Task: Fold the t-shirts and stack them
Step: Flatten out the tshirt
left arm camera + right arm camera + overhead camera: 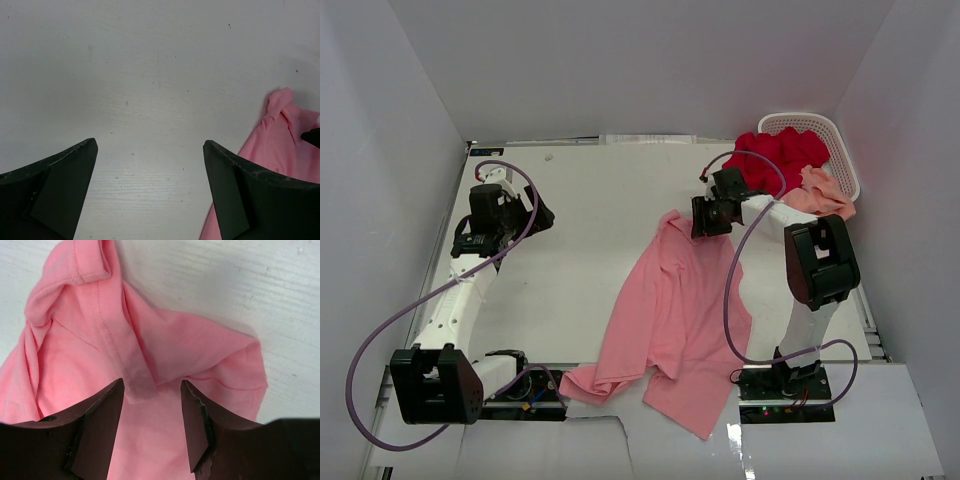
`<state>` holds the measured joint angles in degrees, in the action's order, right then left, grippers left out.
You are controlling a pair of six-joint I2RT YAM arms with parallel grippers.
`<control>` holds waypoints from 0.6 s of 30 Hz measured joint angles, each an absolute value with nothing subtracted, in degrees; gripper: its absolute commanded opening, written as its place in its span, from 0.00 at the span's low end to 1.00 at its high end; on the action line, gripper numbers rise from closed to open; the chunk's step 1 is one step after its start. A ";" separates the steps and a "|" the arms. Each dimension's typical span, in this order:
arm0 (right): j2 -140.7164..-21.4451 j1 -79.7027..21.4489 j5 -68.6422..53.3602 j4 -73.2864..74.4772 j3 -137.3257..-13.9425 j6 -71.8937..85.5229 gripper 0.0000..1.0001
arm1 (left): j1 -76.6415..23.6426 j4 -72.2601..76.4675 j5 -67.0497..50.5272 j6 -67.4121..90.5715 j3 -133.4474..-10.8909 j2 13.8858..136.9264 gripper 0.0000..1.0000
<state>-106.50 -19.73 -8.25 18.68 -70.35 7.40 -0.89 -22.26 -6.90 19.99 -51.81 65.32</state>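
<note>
The medium pink t-shirt (665, 310) lies crumpled down the middle of the table, its far tip near my right gripper. My right gripper (712, 215) hangs over that far end; in the right wrist view the open jaws (152, 390) straddle bunched pink cloth (165, 340) with a hem strip between them, gripping nothing. My left gripper (525, 215) is open and empty over bare table at the far left (150, 145); the pink shirt's tip (282, 125) shows at its right. The deep red t-shirt (775, 155) and the pale peach t-shirt (820, 195) lie in and over the basket.
A white perforated basket (835, 135) stands at the far right corner. White walls enclose the table on three sides. Purple cables loop from both arms. The pink shirt's lower hem hangs over the table's near edge (620, 395).
</note>
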 measured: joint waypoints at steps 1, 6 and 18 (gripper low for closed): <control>-106.61 -19.42 -8.84 18.33 -70.35 7.49 0.54 | -0.89 -22.26 -6.90 19.99 -51.81 65.32 0.98; -108.64 -18.33 -11.99 16.53 -70.35 8.64 0.50 | -0.89 -22.26 -6.92 19.99 -51.81 65.32 0.98; -109.78 -18.11 -17.52 15.20 -70.37 10.61 0.49 | -0.89 -22.26 -6.92 19.97 -51.81 65.32 0.98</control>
